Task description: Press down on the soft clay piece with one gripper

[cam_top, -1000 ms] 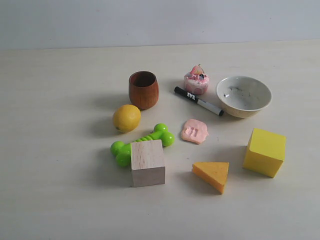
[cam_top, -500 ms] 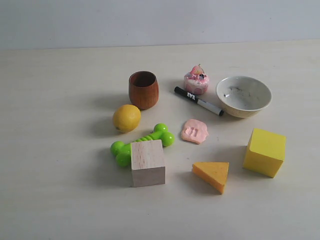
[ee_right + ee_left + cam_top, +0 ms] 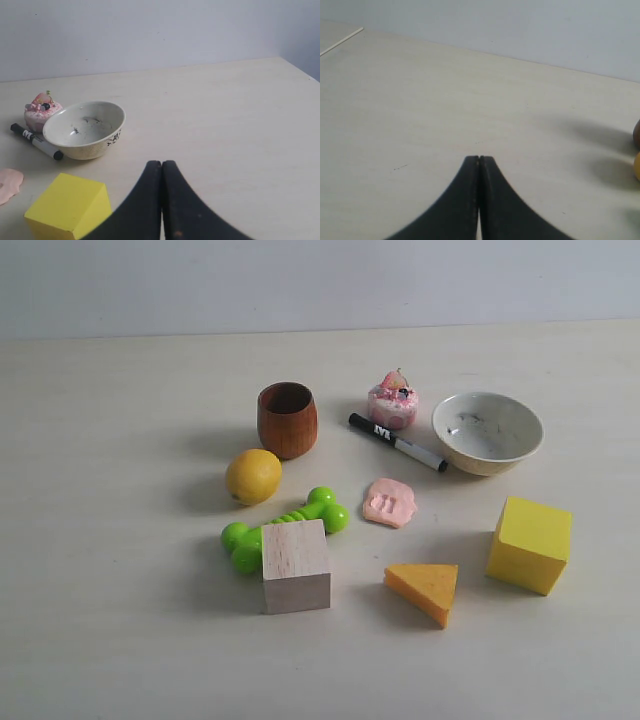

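Note:
The soft clay piece (image 3: pixel 389 502) lies flat on the table (image 3: pixel 120 640) between the green bone toy and the yellow cube, with two small dents in its top. Its edge also shows in the right wrist view as a salmon-pink patch (image 3: pixel 7 184). Neither arm appears in the exterior view. My left gripper (image 3: pixel 479 159) is shut with nothing between its fingers, over bare table. My right gripper (image 3: pixel 161 163) is also shut and empty, beside the yellow cube (image 3: pixel 70 207) and well away from the clay.
Around the clay stand a wooden cup (image 3: pixel 287 419), lemon (image 3: pixel 252 476), green bone toy (image 3: pixel 283 528), wooden block (image 3: pixel 296 565), cheese wedge (image 3: pixel 424 589), yellow cube (image 3: pixel 529 544), bowl (image 3: pixel 488 432), marker (image 3: pixel 397 442) and pink cupcake toy (image 3: pixel 392 401).

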